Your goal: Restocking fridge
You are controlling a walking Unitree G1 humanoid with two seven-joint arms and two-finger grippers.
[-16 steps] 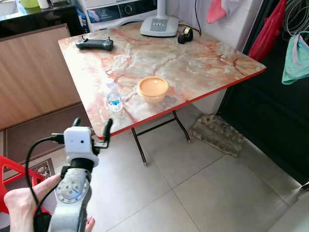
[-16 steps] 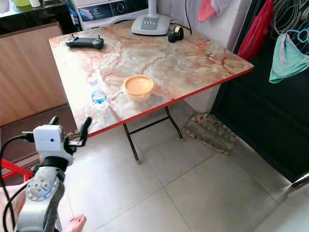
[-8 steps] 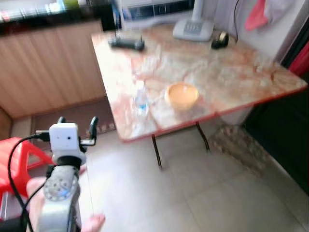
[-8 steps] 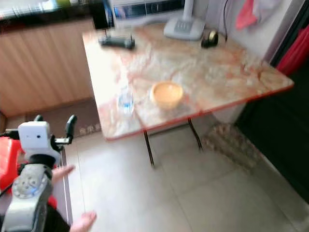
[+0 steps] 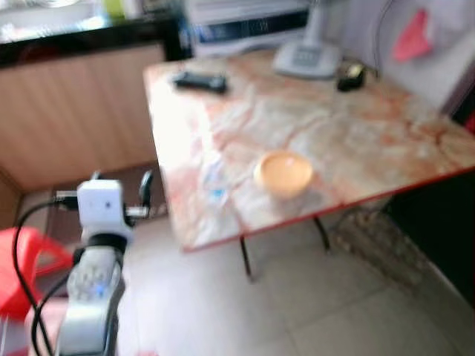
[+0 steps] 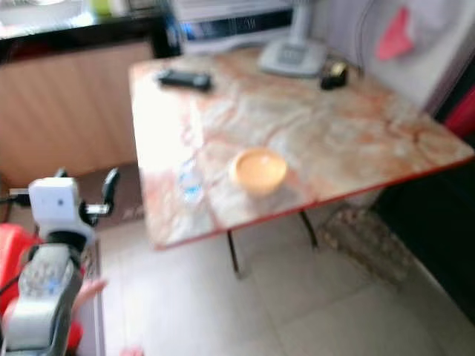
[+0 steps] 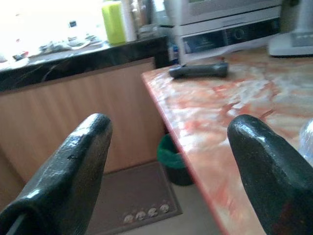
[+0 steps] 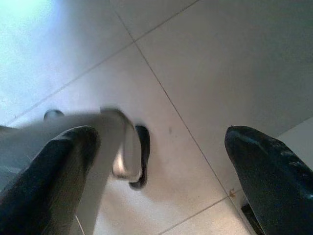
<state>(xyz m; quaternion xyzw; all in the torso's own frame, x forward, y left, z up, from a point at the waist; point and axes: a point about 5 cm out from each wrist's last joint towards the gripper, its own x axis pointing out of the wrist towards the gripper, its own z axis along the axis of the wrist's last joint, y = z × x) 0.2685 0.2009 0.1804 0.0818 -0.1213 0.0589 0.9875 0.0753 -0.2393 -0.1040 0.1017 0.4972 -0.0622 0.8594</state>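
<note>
— Where is the water bottle [image 5: 216,180] seen?
— On the marbled worktop [image 5: 356,133], beside the orange bowl [image 5: 283,172].
— And the jaws?
— Left gripper [image 7: 171,161]: parted, empty, short of the worktop. Right gripper [image 8: 161,166]: parted over floor tiles [image 8: 220,63].

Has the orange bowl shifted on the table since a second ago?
No. The orange bowl sits beside the water bottle near the table's front edge, as before; the camera moved.

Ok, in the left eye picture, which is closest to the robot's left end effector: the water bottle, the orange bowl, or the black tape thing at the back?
1. Water bottle, near the table's front edge.
2. Orange bowl, near the table's front edge.
3. Black tape thing, at the far back.

The left end effector is open beside the table.
</note>
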